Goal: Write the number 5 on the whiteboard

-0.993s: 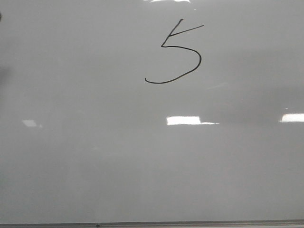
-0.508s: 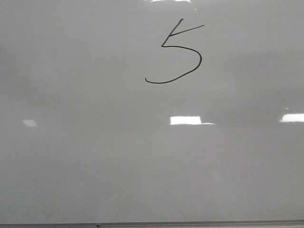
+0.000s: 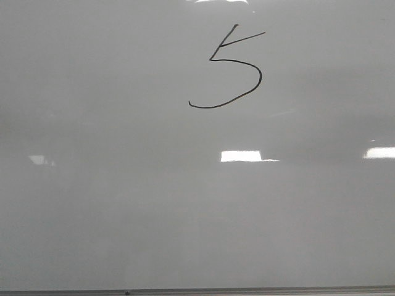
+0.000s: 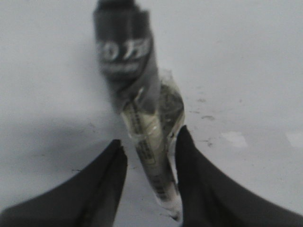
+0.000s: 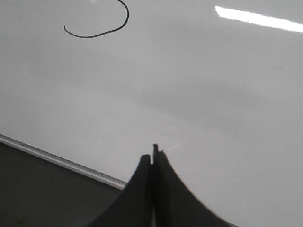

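The number 5 (image 3: 260,80) is drawn in thin black line high on the whiteboard (image 3: 185,209), a little right of centre. Its lower curve shows in the right wrist view (image 5: 94,36). Neither gripper shows in the front view. My left gripper (image 4: 151,139) is open over the board, with a dark marker (image 4: 142,104), wrapped in clear tape, between its fingers. The marker touches one finger (image 4: 189,156) and there is a gap to the other. My right gripper (image 5: 154,153) is shut and empty above the board, near its edge.
The board's thin metal frame (image 3: 197,291) runs along the lower edge and shows in the right wrist view (image 5: 61,163), with a dark surface (image 5: 38,198) beyond it. Bright rectangular glare patches (image 3: 241,156) lie on the board.
A dark shadow at the far left edge of the front view one second ago is gone. The glare patches shifted slightly. The 5 is unchanged.
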Robot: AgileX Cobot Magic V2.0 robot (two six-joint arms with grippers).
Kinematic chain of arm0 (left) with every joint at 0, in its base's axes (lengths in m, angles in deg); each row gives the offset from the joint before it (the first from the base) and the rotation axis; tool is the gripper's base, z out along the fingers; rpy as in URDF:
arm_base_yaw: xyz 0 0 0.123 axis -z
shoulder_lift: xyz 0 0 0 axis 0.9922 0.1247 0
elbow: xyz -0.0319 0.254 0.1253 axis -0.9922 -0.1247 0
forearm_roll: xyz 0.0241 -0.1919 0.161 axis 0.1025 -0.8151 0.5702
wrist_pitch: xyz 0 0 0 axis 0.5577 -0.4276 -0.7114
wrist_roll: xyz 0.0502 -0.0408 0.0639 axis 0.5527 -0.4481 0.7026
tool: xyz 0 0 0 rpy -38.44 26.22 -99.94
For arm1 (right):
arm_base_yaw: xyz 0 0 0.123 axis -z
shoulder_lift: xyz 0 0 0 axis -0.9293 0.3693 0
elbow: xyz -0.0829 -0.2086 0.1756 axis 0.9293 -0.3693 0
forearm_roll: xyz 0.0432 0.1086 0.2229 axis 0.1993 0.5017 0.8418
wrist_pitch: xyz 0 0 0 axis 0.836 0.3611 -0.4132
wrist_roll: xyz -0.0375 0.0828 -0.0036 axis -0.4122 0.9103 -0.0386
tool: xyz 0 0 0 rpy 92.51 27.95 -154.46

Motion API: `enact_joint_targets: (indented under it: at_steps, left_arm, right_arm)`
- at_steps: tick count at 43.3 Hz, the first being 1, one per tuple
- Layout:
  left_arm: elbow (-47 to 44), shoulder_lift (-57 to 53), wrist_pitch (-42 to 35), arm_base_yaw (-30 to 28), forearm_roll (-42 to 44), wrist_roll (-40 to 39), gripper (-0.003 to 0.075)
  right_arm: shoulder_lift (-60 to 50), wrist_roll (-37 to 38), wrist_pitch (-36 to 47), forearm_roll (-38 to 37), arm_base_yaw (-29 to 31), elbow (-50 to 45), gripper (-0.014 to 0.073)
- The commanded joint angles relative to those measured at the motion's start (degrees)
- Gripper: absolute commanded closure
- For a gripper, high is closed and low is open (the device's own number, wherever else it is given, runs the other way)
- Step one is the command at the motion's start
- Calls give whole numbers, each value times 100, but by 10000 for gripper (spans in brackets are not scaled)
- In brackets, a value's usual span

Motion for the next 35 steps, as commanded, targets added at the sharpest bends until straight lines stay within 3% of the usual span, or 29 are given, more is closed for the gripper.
enact_joint_targets:
  at_steps: [1,9,19,35]
  left_arm:
    - [157,-151,-505,31,-49,-23,300]
    - [157,-162,-494,31,-49,-23,274]
    - [157,-646,113,31,-49,-23,280]
    - [60,-2837,858,31,-49,-23,284]
  right_arm:
    - [12,-10,435,-20,43,151,654]
    - [12,-15,435,-20,43,151,654]
    - [12,-21,456,-20,43,151,654]
    - [-211,-26,849,-20,43,151,654]
